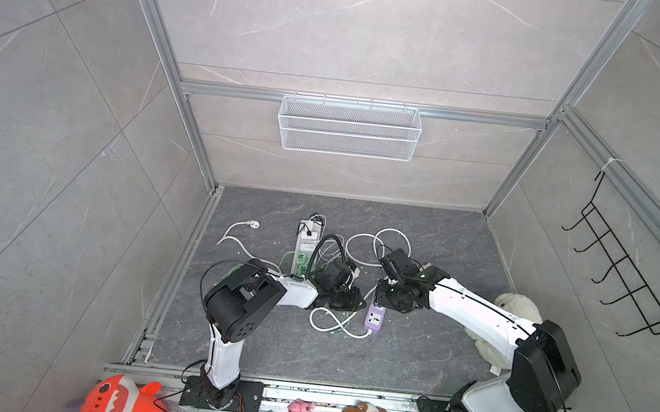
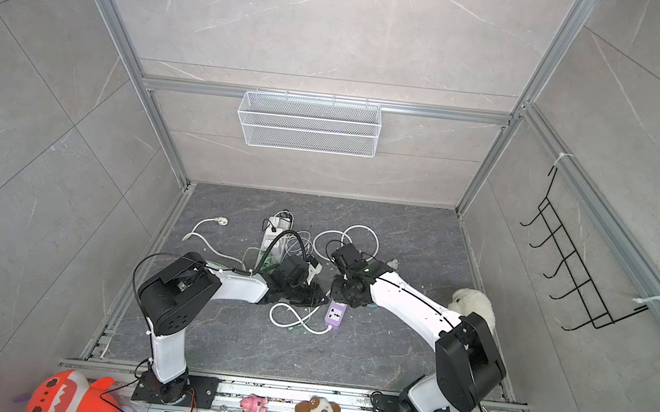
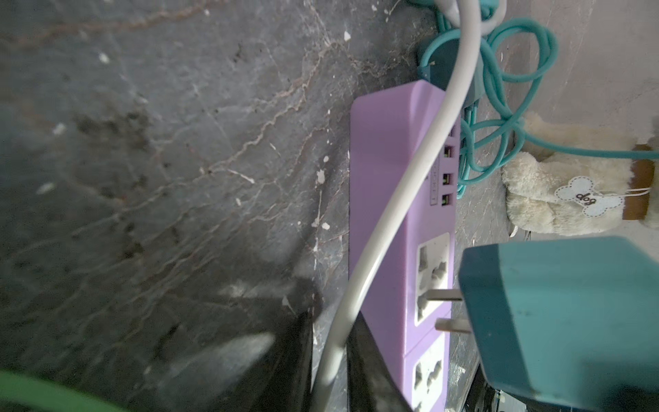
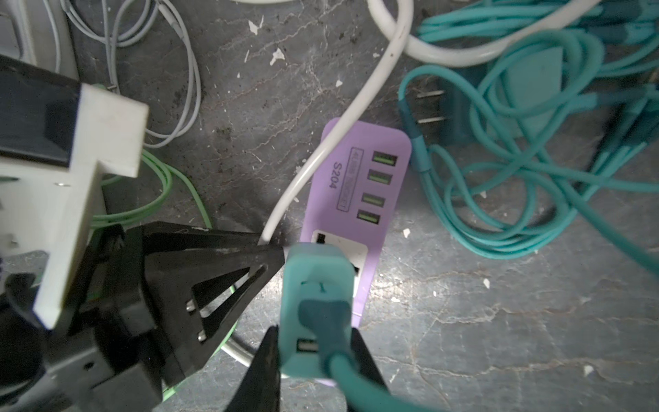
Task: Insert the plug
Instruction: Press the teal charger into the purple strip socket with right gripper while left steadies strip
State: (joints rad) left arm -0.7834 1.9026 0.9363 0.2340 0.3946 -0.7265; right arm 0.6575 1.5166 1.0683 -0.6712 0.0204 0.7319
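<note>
The right claw is clenched on the teal plug, held at the purple strip. The prongs are mostly exposed, with tips at the face of a socket; the plug is not seated. The left claw is clenched on the white cord just beside the strip. The strip lies flat on the desk, between both arms in both top views.

I work in a lab test cell: aluminium frame around stone-look panels, my base plates bolted to a slotted rail at six o'clock, mesh basket at twelve.
</note>
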